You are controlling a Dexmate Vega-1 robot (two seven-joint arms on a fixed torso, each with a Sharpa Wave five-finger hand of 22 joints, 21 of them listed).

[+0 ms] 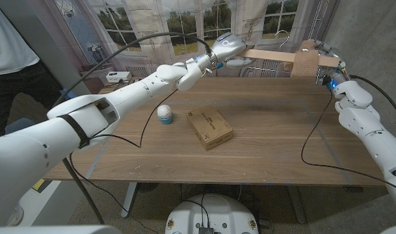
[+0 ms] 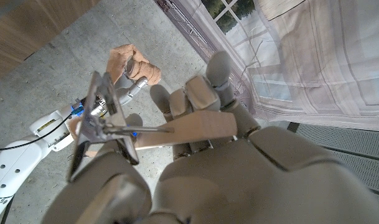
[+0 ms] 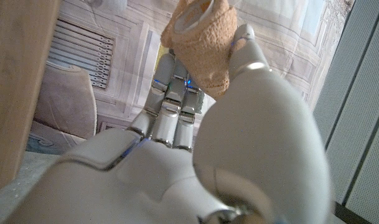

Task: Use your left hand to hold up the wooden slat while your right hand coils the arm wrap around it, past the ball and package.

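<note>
My left hand holds one end of the wooden slat up above the table's far edge, and the slat runs level toward the right. The left wrist view shows that hand clasped around the slat. A tan arm wrap hangs at the slat's right part. My right hand is beside it. In the right wrist view this hand grips the wrap's roll next to the slat. A white and blue ball and a cardboard package lie on the table.
A person in a white shirt stands at the far left. Black cables trail over the table from both arms. A metal clip hangs at the slat near my left hand. A small white box sits behind the table.
</note>
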